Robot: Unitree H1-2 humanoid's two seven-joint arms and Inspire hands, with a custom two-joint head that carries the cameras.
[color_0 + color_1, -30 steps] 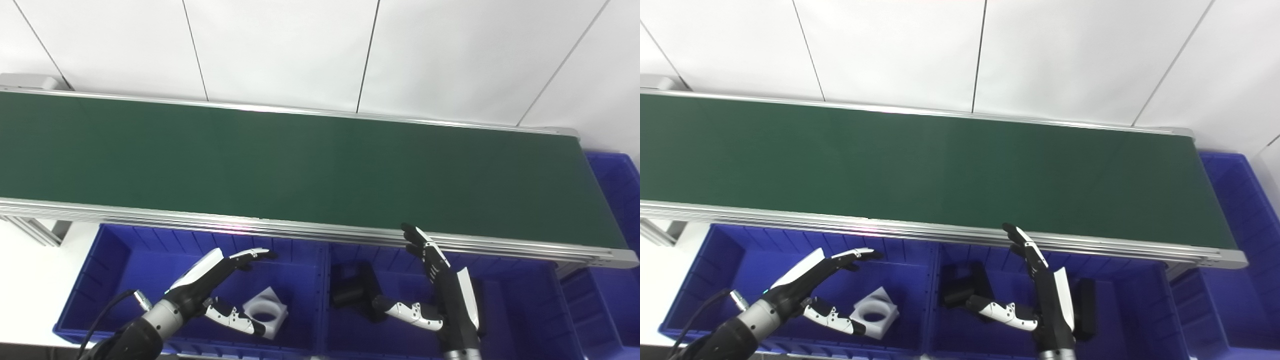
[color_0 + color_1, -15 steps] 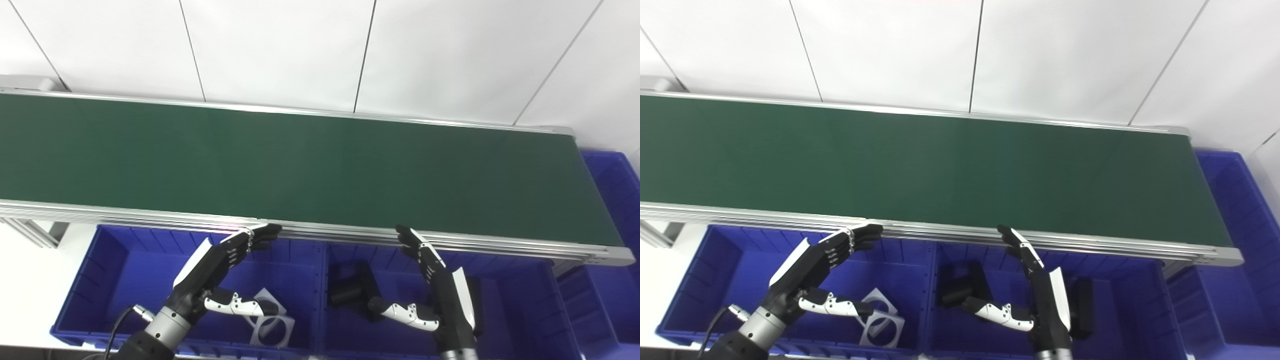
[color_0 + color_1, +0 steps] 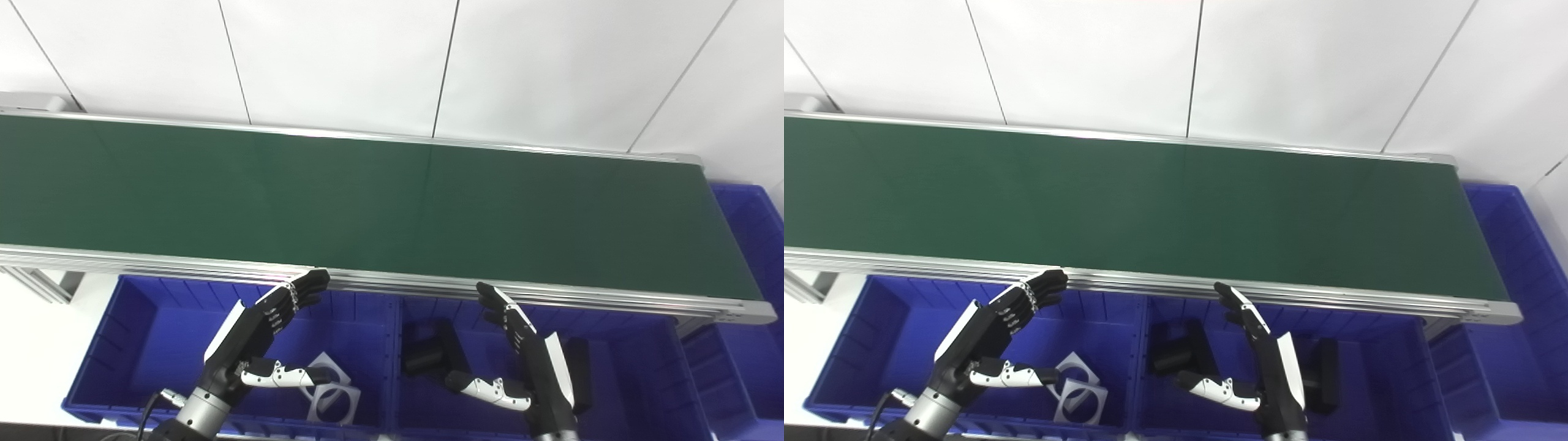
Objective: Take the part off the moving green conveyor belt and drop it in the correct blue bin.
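Nearest to me, below the long green conveyor belt (image 3: pixel 367 202) with its ribbed aluminium side rail (image 3: pixel 392 285), I see two blue plastic bins side by side. The left blue bin (image 3: pixel 141 331) holds flat white square parts with round holes (image 3: pixel 327 392), lying overlapped on its floor on the side towards the dividing wall. The right blue bin (image 3: pixel 625 361) holds black blocky parts (image 3: pixel 429 355), one just past the divider and another black piece (image 3: pixel 579 373) partly hidden behind my right hand.

I see no part on the belt itself; the only parts in view lie in those bins.

My left hand (image 3: pixel 251 337) hangs above the left bin, empty, fingers straight and side by side reaching up to the rail's near edge, thumb splayed out sideways over the white parts. My right hand (image 3: pixel 527 361) hovers above the right bin, also empty, fingers extended towards the rail, thumb stuck out leftwards over the black parts.

Beyond the belt's right end stands a third blue bin (image 3: pixel 753 220), and behind the belt a white panelled wall (image 3: pixel 343 61).
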